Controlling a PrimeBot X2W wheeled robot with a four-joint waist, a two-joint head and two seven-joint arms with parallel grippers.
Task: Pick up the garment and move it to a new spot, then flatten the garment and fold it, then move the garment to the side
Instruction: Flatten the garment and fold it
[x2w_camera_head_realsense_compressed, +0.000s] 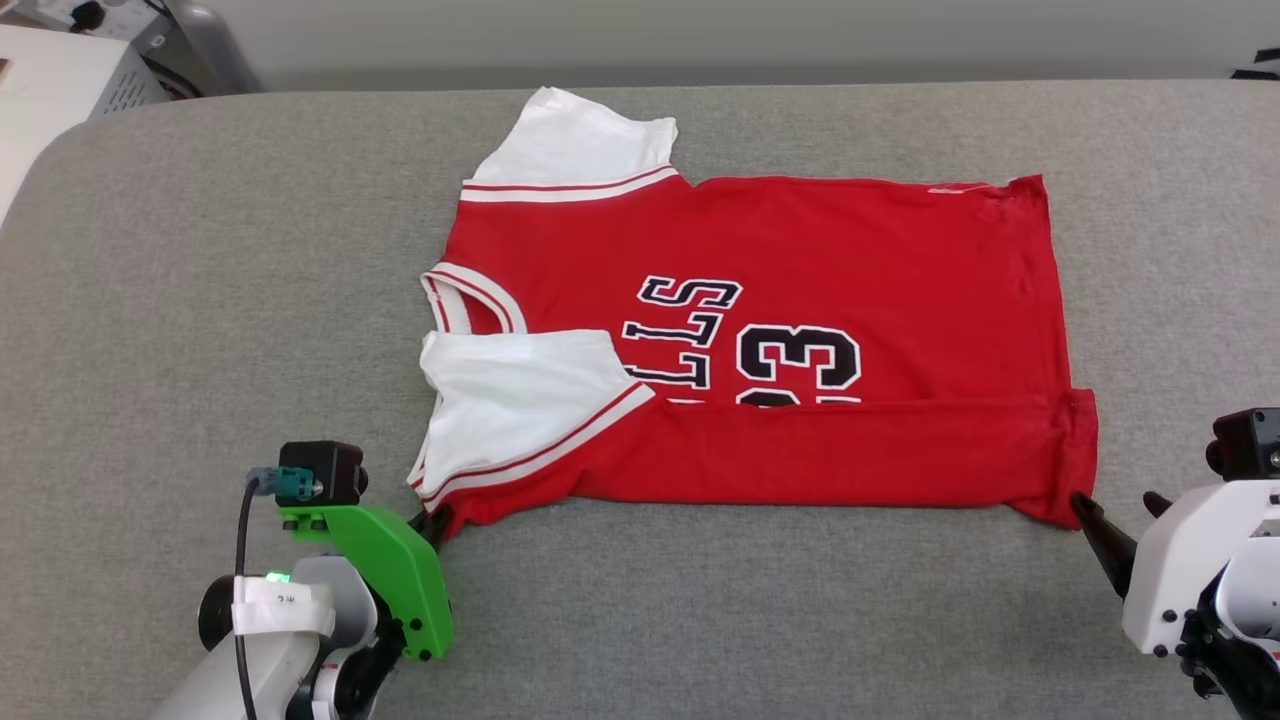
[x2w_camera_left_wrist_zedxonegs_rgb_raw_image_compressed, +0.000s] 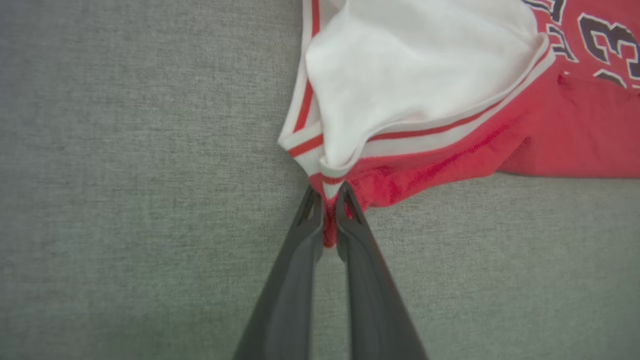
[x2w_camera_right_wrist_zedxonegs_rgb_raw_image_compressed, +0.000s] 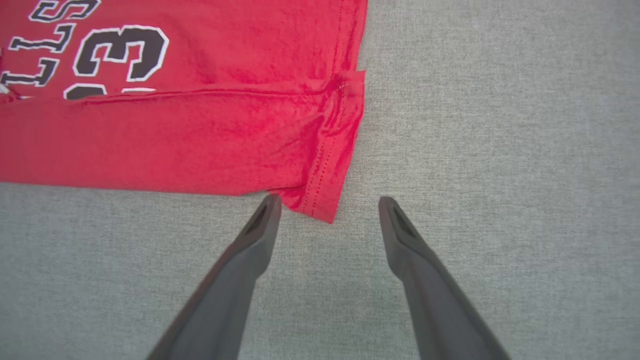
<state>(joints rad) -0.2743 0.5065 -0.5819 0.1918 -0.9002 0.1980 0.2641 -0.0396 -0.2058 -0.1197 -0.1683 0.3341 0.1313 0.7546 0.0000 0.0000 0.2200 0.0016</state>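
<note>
The red jersey garment (x2w_camera_head_realsense_compressed: 780, 260) lies sideways on the grey table, collar to the left, hem to the right. Its near long edge is folded over, covering the lower part of the black lettering, and one white sleeve (x2w_camera_head_realsense_compressed: 520, 400) lies on top at the near left. My left gripper (x2w_camera_left_wrist_zedxonegs_rgb_raw_image_compressed: 330, 197) is shut on the near left corner of the garment (x2w_camera_left_wrist_zedxonegs_rgb_raw_image_compressed: 425, 165), red cloth pinched between its fingers. My right gripper (x2w_camera_right_wrist_zedxonegs_rgb_raw_image_compressed: 330, 202) stands open at the near right hem corner (x2w_camera_right_wrist_zedxonegs_rgb_raw_image_compressed: 315, 200), which lies between the fingertips, untouched. In the head view the left gripper (x2w_camera_head_realsense_compressed: 437, 522) and right gripper (x2w_camera_head_realsense_compressed: 1115, 510) flank the near edge.
The grey fabric-covered table (x2w_camera_head_realsense_compressed: 200, 300) spreads wide around the garment, with bare room left, right and in front. A pale box (x2w_camera_head_realsense_compressed: 60, 80) stands beyond the table's far left corner.
</note>
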